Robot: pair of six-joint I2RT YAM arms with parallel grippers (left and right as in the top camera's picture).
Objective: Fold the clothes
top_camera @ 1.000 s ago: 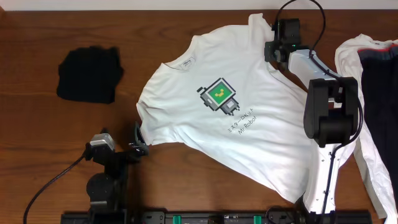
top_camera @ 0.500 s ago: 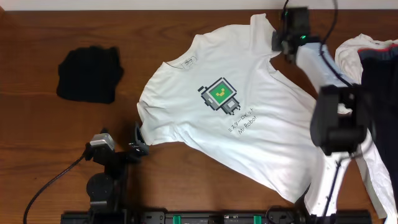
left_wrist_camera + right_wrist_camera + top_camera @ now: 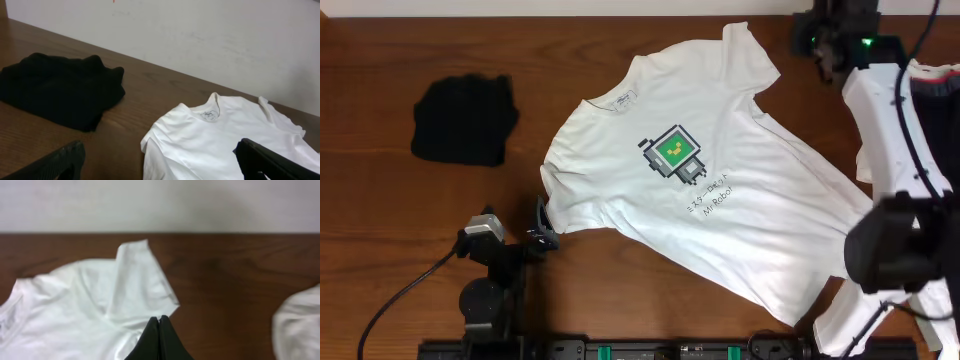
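- Broadly, a brown wooden table (image 3: pixel 380 220) fills the overhead view, with a pale wall along its far edge
- A white T-shirt (image 3: pixel 750 230) lies spread face up across the middle of the table, set at a slant: collar toward the far left, hem toward the near right, one short sleeve pointing at the far edge
- Its chest carries a green-and-grey pixel robot print (image 3: pixel 673 153) with a line of small text just below
- A heap of white and dark clothes (image 3: pixel 942 140) sits at the right edge, partly hidden by the right arm
- A black garment (image 3: pixel 463 120) lies bunched up at the far left, well apart from the shirt
- The right gripper (image 3: pixel 159 330) is raised near the far edge, beside the shirt's far sleeve, its two fingers pressed together with nothing between them
- The left gripper (image 3: pixel 160 170) is held well above the table at the near side, just beside the shirt's near sleeve, fingers spread wide and holding nothing
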